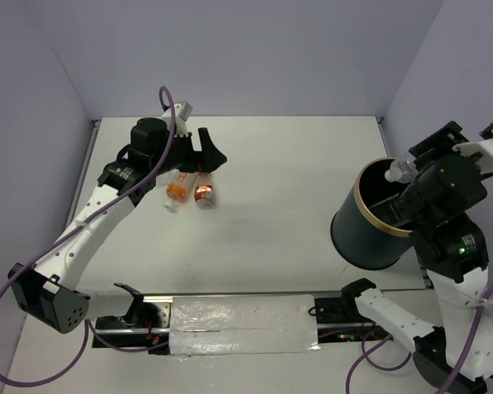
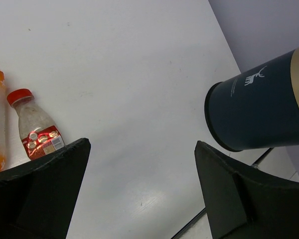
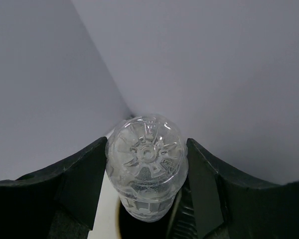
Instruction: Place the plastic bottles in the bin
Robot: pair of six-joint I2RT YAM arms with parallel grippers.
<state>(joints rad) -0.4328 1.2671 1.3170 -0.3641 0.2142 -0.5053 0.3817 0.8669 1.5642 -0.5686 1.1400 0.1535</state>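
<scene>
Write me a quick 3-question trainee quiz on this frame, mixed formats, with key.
1. True or false: the left pincer is shut on the orange bottle.
2. What does the right pincer hold? A) a can B) a clear bottle C) nothing
3. How many bottles show lying on the table near the left pincer?

Key
1. False: it stands open and holds nothing.
2. B
3. Two: the orange bottle and a red-labelled bottle.
</scene>
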